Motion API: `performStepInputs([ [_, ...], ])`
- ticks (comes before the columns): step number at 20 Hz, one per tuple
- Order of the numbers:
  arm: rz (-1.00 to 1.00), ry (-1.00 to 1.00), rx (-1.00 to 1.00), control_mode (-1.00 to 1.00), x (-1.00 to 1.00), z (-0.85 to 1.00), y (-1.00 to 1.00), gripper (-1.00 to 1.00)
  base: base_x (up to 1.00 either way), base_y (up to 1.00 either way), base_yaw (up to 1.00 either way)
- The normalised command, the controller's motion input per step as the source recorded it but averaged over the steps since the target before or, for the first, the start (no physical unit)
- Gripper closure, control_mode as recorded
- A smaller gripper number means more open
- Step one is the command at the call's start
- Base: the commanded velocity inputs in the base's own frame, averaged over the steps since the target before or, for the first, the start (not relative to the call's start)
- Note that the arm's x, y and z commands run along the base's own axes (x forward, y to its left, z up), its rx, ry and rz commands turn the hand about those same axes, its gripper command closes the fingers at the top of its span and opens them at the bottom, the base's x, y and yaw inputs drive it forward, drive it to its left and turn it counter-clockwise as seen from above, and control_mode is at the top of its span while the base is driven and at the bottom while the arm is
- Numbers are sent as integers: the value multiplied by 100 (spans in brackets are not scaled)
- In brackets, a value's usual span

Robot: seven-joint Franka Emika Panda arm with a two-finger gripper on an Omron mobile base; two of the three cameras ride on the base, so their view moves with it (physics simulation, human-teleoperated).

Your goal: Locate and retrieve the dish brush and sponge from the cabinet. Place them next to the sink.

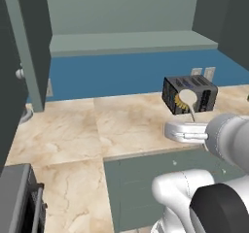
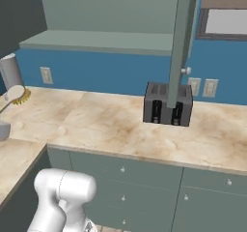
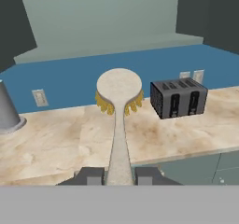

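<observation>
My gripper (image 3: 119,176) is shut on the dish brush (image 3: 119,125), clamping its pale handle between the two fingertips. The round head with yellowish bristles points away from the hand, above the counter. From the left base view the dish brush (image 1: 187,101) hangs in front of the toaster, with the gripper (image 1: 192,126) just below it. In the right base view the dish brush (image 2: 14,94) sits at the far left edge. The cabinet (image 1: 131,42) stands open above, its pale shelf bare and its door (image 1: 29,47) swung out. The sponge and the sink are out of view.
A black toaster (image 3: 179,98) stands on the marble counter (image 1: 73,130) against the blue wall. The open cabinet door (image 2: 182,42) hangs in front of it. A grey cylinder (image 3: 7,108) stands at the counter's left. Grey-green drawers (image 2: 144,178) run below.
</observation>
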Motion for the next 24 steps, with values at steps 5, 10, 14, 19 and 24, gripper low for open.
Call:
performStepInputs([
  [5, 0, 0, 0, 100, 0, 0, 0, 100, -62, -40, -7],
  [10, 0, 0, 0, 100, 0, 0, 0, 100, -29, -39, -5],
  [14, 0, 0, 0, 100, 0, 0, 0, 100, 7, -45, 1],
  [19, 0, 0, 0, 100, 0, 0, 0, 100, 15, -62, 9],
  [24, 0, 0, 0, 100, 0, 0, 0, 100, 0, -83, 5],
])
